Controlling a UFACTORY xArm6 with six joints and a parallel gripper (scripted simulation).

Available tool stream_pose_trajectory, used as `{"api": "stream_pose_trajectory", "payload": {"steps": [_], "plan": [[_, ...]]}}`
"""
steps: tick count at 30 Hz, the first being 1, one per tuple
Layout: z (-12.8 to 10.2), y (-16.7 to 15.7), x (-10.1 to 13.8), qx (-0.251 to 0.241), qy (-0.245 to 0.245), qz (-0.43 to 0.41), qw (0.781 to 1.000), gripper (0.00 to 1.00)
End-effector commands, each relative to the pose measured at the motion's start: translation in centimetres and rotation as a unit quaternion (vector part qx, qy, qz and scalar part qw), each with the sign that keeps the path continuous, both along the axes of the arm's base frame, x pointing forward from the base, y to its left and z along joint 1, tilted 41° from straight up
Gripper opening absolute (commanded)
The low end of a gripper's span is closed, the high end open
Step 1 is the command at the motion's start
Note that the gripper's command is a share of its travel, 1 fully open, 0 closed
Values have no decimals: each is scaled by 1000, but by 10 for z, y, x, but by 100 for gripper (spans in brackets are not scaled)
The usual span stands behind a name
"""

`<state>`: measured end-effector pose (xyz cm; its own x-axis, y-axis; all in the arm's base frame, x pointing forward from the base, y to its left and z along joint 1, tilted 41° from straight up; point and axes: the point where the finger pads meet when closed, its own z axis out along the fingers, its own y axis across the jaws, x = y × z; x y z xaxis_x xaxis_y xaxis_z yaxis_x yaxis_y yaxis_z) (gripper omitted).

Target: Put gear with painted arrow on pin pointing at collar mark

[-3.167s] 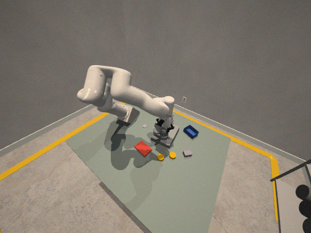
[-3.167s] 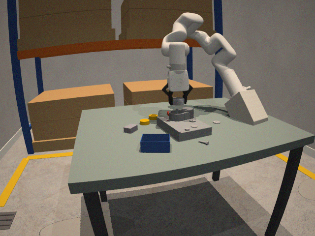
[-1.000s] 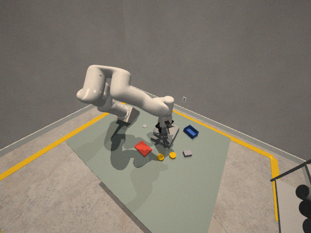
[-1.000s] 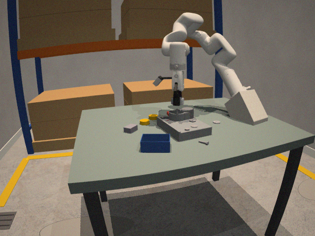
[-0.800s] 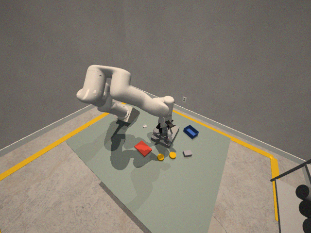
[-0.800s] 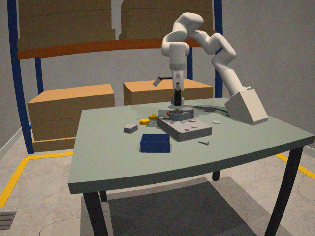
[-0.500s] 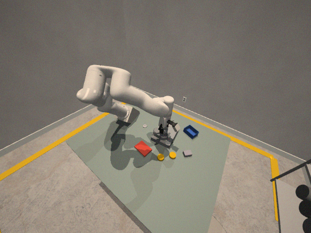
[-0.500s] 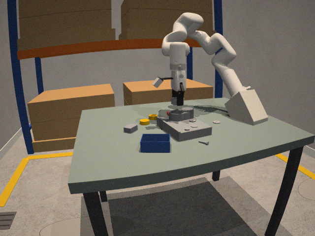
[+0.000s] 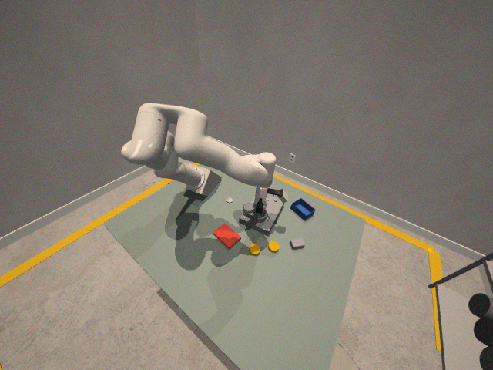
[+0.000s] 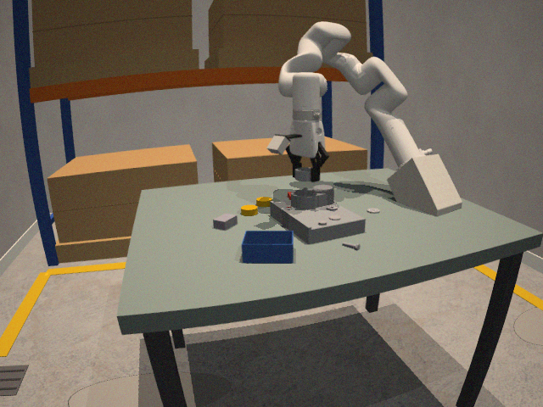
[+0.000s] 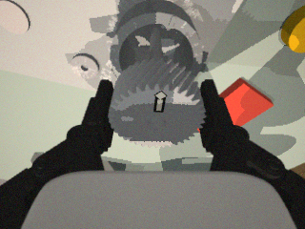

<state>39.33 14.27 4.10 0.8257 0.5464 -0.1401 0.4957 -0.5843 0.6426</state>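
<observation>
Gear [image 11: 157,112] gripped above the timing case [image 10: 324,223].
Gripper [image 10: 306,168] jaws clamp the toothed rim, arrow facing up, gear clear of the case. Pale green table [image 10: 197,280] on dark legs; concrete floor [image 10: 65,315] with yellow line; blue rack [image 10: 26,131], cardboard boxes [image 10: 118,184] behind.

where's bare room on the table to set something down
Free patches: the wide near strip between the blue bin and the table's front edge, and the left side beyond the small grey block. Crowded: around the timing case, yellow discs, bolt.
</observation>
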Motion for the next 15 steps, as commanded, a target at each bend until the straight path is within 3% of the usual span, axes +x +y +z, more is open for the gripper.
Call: {"api": "stream_pose_trajectory", "payload": {"steps": [1, 3, 15], "plan": [[1, 1, 1, -23, 63, 72, 995, 0], [1, 1, 1, -23, 63, 72, 995, 0], [1, 1, 1, -68, 167, 203, 962, 0]]}}
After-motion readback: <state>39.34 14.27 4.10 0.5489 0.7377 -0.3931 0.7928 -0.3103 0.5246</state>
